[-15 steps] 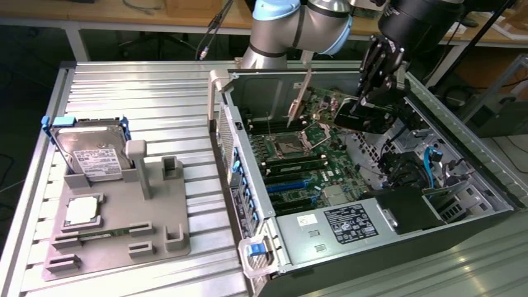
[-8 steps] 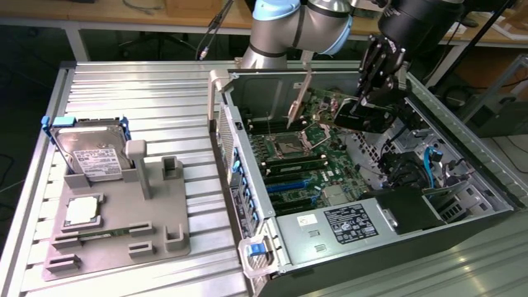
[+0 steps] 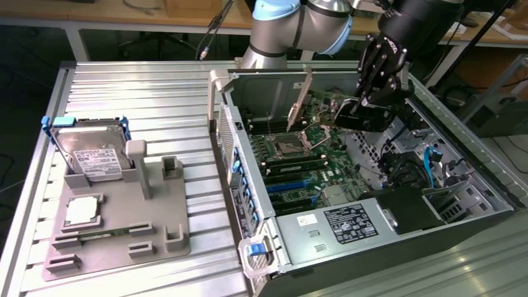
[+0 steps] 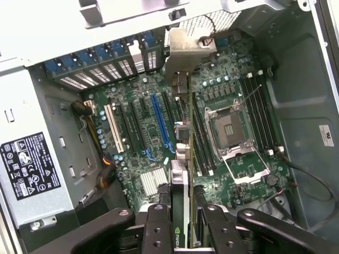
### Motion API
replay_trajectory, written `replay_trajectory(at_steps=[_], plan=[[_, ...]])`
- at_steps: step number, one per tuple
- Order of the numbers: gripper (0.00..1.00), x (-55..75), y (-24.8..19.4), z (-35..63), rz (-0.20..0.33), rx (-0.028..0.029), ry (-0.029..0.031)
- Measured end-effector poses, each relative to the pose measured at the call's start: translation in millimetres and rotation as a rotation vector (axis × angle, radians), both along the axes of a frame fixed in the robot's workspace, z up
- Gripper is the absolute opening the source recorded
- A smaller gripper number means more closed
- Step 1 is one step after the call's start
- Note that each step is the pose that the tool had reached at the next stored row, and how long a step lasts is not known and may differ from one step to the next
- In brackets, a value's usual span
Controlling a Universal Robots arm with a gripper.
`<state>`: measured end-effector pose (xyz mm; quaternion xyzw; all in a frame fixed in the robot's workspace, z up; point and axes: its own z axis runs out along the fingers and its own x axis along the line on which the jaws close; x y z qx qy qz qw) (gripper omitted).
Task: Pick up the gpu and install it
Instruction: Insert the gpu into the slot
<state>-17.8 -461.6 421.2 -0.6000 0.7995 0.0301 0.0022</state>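
Enters from the top of the exterior view as a silver arm [image 3: 289, 28] with a pale blue joint cap, bends toward the exterior view's right, and ends in a black wrist angled steeply downward. Carries a black gripper [image 3: 345, 116] at the low end, jaws closed from both sides on the gpu [image 3: 318, 104], which stands on edge between them. Appears in the wrist view as two black perforated fingers [image 4: 157, 227] flanking the gripper [image 4: 185, 235] centre, pressed against the flat faces of the edge-on gpu [image 4: 183, 185].
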Motion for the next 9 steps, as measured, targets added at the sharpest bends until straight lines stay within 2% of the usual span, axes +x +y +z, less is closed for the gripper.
replay_trajectory(at_steps=[9], plan=[[0.27, 0.0, 0.0, 0.0, 0.062, 0.0, 0.0]])
